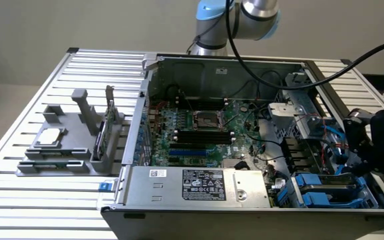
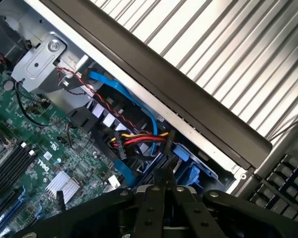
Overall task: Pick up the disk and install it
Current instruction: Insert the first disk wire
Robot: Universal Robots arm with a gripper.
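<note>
The disk's bright blue side rails point(image 1: 314, 198) sit low in the drive bay, at the front corner of the open computer case on the exterior view's right. Its metal face is mostly hidden by the bay. In the wrist view the same blue rails point(image 2: 187, 170) lie just beyond my fingertips, under a bundle of red, yellow and black wires. My gripper point(image 1: 353, 167) hangs over that bay from the exterior view's right. The gripper point(image 2: 166, 174) is shut, its two black fingers pressed together with nothing visible between them.
The motherboard point(image 1: 199, 130) fills the case floor, and a silver power supply point(image 1: 199, 185) lies along the front. A blue cable point(image 2: 124, 91) runs beside the case wall point(image 2: 198, 106). A grey fixture point(image 1: 65, 165) on the exterior view's left holds a silver chip point(image 1: 50, 136) and an upright card point(image 1: 102, 140). A keyboard point(image 2: 288, 183) lies outside the case.
</note>
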